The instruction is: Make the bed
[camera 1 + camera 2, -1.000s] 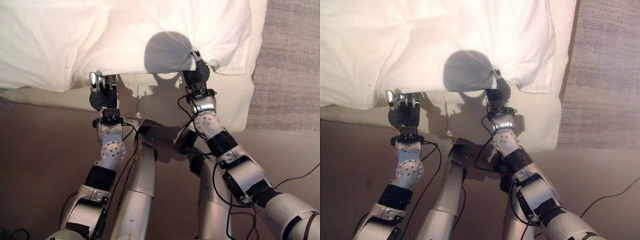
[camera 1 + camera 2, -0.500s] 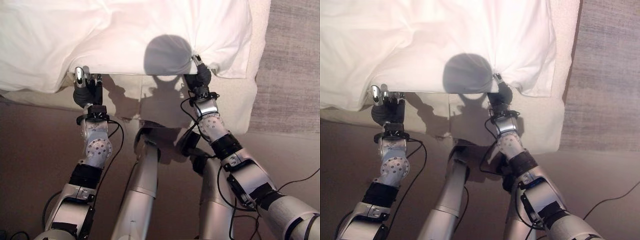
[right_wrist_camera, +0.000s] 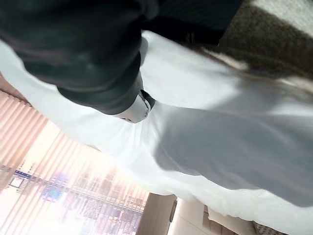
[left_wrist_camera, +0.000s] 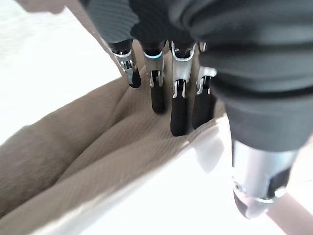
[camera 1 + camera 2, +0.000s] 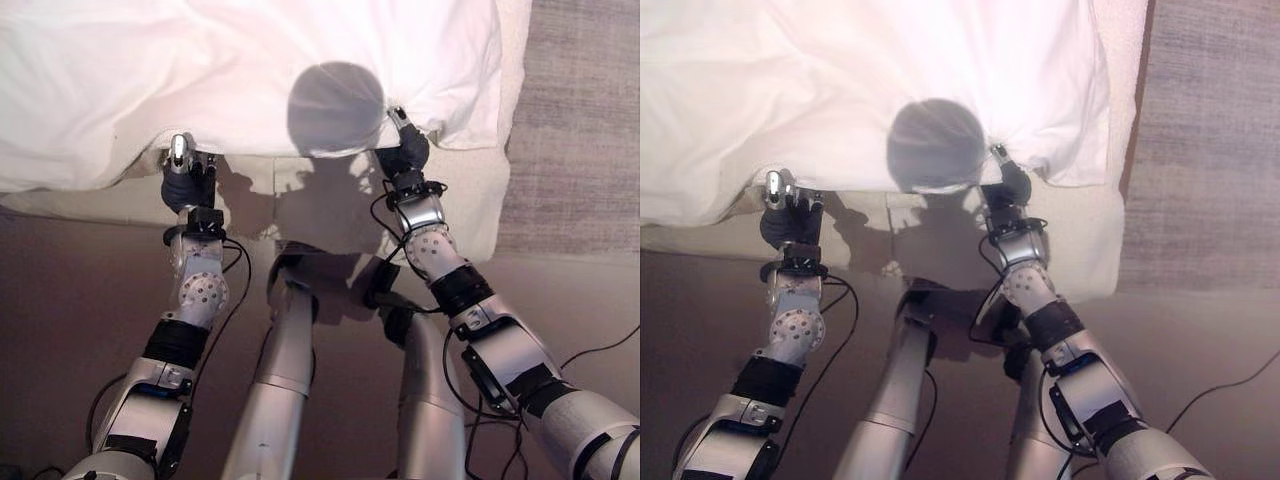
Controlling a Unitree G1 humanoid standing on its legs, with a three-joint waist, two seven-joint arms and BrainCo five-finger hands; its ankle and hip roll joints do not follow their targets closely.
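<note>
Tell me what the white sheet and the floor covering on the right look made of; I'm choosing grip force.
The white sheet looks like thin, soft, matte woven fabric, probably cotton: it creases and gathers where the right hand pinches its edge. The floor covering looks like a coarse grey textile with a horizontal weave, though this is uncertain.

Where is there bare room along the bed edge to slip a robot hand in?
The cream mattress side is bare between the left robot hand and the right robot hand, below the white duvet's hem. Another bare strip lies beyond the right robot hand, before the grey carpet. It is crowded at both hands, where the duvet edge bunches.
</note>
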